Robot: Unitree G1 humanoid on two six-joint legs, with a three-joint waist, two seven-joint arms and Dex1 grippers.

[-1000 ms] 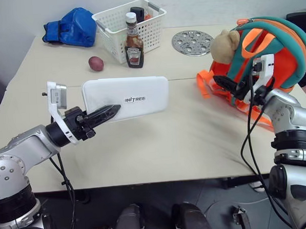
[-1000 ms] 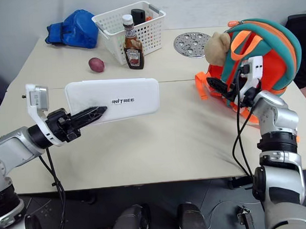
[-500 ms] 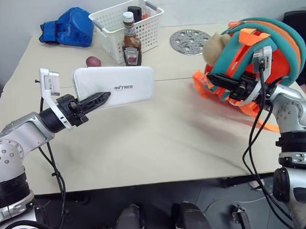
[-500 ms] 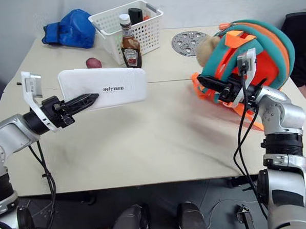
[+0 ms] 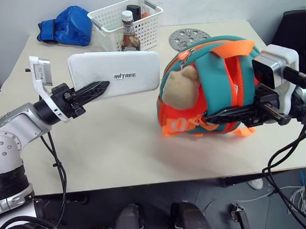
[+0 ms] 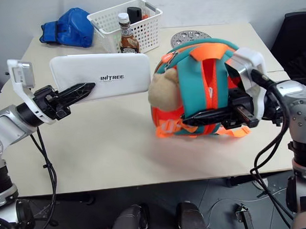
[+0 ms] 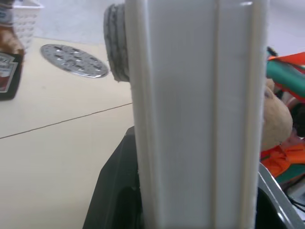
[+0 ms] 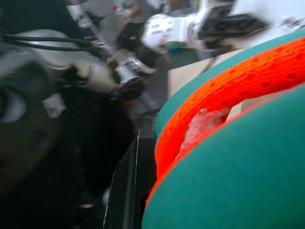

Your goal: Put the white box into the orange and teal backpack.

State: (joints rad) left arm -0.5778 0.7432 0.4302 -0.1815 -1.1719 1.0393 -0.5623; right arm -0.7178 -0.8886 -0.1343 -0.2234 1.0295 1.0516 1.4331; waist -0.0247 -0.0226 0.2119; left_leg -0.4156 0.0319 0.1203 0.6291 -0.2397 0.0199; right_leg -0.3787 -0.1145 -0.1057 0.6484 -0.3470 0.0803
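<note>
The white box (image 5: 125, 75), flat with dark lettering, hangs level above the left side of the table. My left gripper (image 5: 101, 87) is shut on its near end; in the left wrist view the box's edge (image 7: 190, 119) stands between the fingers. The orange and teal backpack (image 5: 215, 75) stands upright right of centre, straps facing me, with a tan plush toy (image 5: 178, 87) on its left side. My right gripper (image 5: 213, 115) reaches in from the right and is shut on a teal and orange strap (image 8: 228, 95) low on the backpack.
A white lattice basket (image 5: 107, 19) with a ketchup bottle (image 5: 130, 36) in front of it stands at the back. A blue fabric bundle (image 5: 66, 26) lies at the back left and a perforated metal disc (image 5: 187, 37) behind the backpack. A black chair (image 5: 297, 27) is at the right.
My right gripper shut on the backpack strap and drew the backpack from the far right toward me and the table's middle. My left gripper lifted the white box a little.
</note>
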